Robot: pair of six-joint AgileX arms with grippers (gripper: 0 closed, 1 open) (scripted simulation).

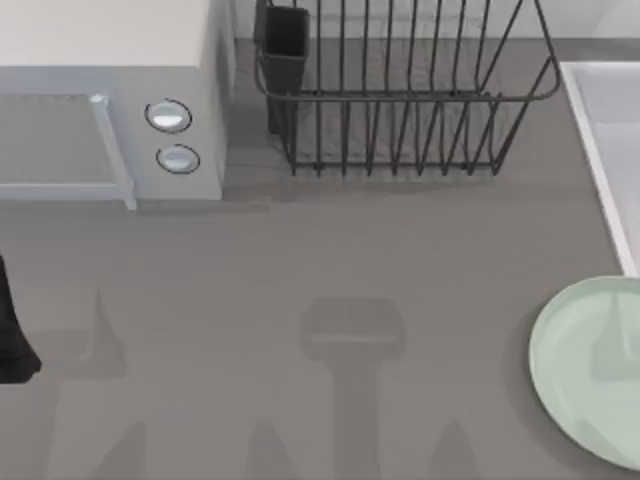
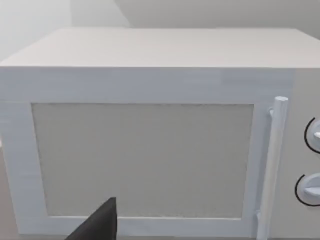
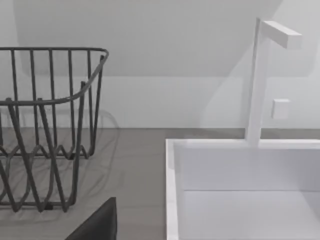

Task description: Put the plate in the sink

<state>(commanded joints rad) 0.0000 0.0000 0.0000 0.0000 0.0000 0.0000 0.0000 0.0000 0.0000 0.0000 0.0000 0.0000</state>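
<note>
The pale mint-green plate (image 1: 588, 370) lies flat on the grey table at the lower right, partly cut off by the top view's right edge. Behind it, along the right edge, is the light grey-white sink (image 1: 597, 170). Its straight raised rim (image 3: 172, 200) and smooth inside also appear in the right wrist view. A dark part of my right gripper (image 3: 100, 225) points toward the table between the rack and the sink. My left arm (image 1: 15, 330) is parked at the far left edge, and its gripper (image 2: 100, 227) faces the microwave door. Neither gripper touches the plate.
A white microwave (image 1: 110, 100) with two knobs stands at the back left. A dark wire dish rack (image 1: 400, 100) with a black holder (image 1: 285, 45) at one corner stands at the back centre. A white faucet (image 3: 256, 80) rises behind the sink. Open table lies between the arms.
</note>
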